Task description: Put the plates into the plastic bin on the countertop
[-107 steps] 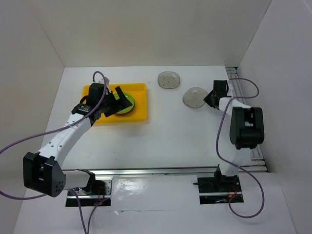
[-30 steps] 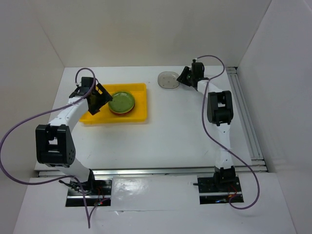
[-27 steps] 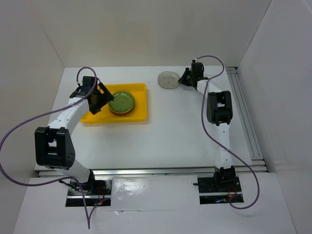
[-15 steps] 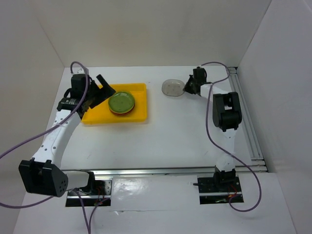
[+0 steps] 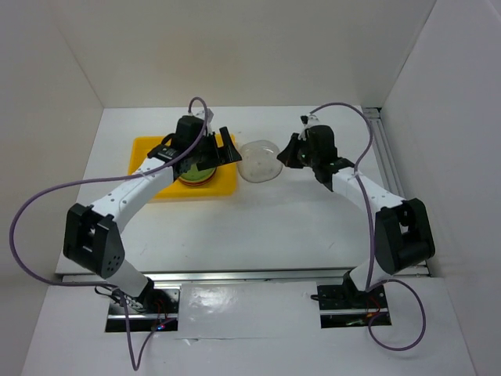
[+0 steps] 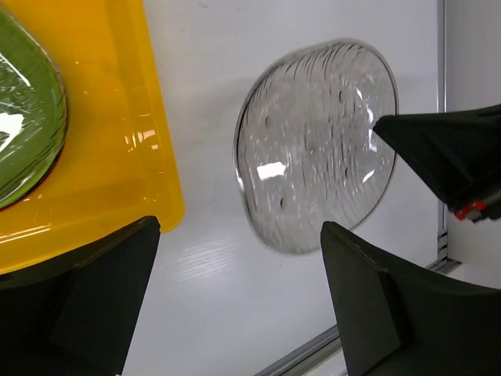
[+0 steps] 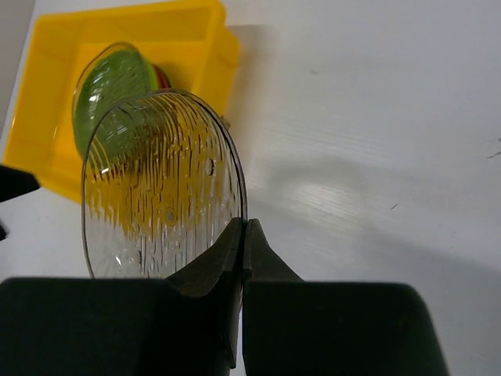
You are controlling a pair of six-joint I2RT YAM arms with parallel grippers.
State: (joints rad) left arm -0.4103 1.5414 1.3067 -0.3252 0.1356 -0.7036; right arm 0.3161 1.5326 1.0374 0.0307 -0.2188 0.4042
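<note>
Beside the plastic bin (image 5: pixel 145 150), right end effector (image 7: pixel 243 229) pinches grey plate (image 7: pixel 160 188) by its rim; left end effector (image 5: pixel 213 147) gapes wide

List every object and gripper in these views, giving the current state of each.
Yellow bin: holds a plate stack.
Green plate: lies on top of that stack.
Grey plate: tilted, pinched at its rim, outside the bin.
Right gripper: fingers shut on the grey plate.
Left gripper: fingers open, empty, beside the bin's edge.
</note>
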